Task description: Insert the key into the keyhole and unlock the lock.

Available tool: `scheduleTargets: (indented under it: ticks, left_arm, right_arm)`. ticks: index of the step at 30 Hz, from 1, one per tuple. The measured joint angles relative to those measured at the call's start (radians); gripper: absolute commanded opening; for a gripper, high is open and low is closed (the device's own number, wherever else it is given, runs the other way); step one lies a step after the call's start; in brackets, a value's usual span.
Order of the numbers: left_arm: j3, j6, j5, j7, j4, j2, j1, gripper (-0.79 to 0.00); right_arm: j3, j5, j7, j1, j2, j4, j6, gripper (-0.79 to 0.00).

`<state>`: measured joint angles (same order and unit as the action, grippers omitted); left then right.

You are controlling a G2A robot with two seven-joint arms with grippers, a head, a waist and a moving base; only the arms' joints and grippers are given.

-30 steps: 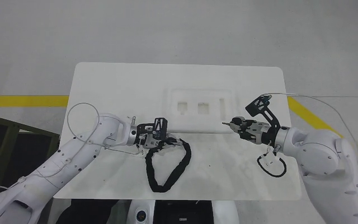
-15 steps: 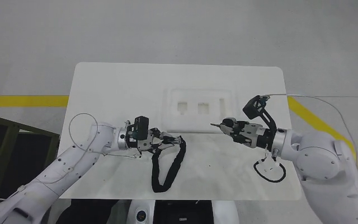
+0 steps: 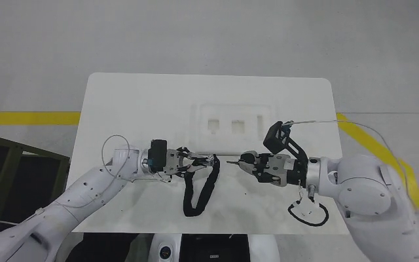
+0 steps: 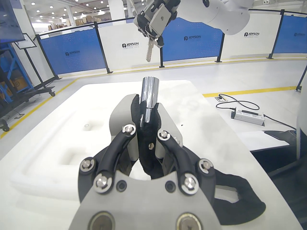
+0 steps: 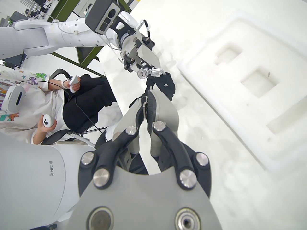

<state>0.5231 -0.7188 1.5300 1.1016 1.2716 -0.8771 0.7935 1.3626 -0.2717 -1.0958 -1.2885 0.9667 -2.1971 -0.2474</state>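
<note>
My left gripper (image 3: 196, 160) is shut on the lock, whose chrome cylinder (image 4: 148, 96) sticks out past the fingertips. The lock's black sleeved chain (image 3: 200, 193) hangs in a loop down to the table. My right gripper (image 3: 243, 160) is shut on the key (image 3: 232, 160), and the blade points at the lock across a short gap. In the left wrist view the key (image 4: 150, 51) hangs from the right gripper (image 4: 153, 35) above and beyond the cylinder. The right wrist view shows the round keyhole face (image 5: 142, 73) just beyond my gripper (image 5: 145, 101).
A white foam tray (image 3: 196, 121) with rectangular recesses lies at the middle back of the white table (image 3: 118, 98). A black strap loop (image 3: 308, 213) hangs under the right arm near the front edge.
The right arm has moved toward the table's middle. The left gripper raised the lock, the chain trailing along. The right gripper carried the key left, closing the gap.
</note>
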Motion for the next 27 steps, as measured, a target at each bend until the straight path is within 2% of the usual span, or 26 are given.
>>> scheduleTargets:
  ticks: [9,17,23,27]
  left_arm:
    - [-0.142,0.074,-0.056,0.074,-0.046,-0.011,-0.093,-0.785]
    - [-0.268,0.103,-0.118,0.103,-0.091,-0.002,-0.170,-0.785]
    - [-0.350,0.142,-0.190,0.142,-0.088,0.010,-0.200,-0.785]
    - [-0.353,0.142,-0.203,0.142,-0.086,0.012,-0.197,-0.785]
  right_arm:
    - [-0.077,0.003,-0.010,0.054,0.003,-0.012,0.024,-0.785]
    - [-0.104,-0.015,-0.012,0.089,0.003,-0.011,0.042,-0.785]
    - [-0.125,-0.038,-0.013,0.103,0.002,0.004,0.047,-0.785]
    - [-0.147,-0.054,0.005,0.115,0.003,0.017,0.039,-0.785]
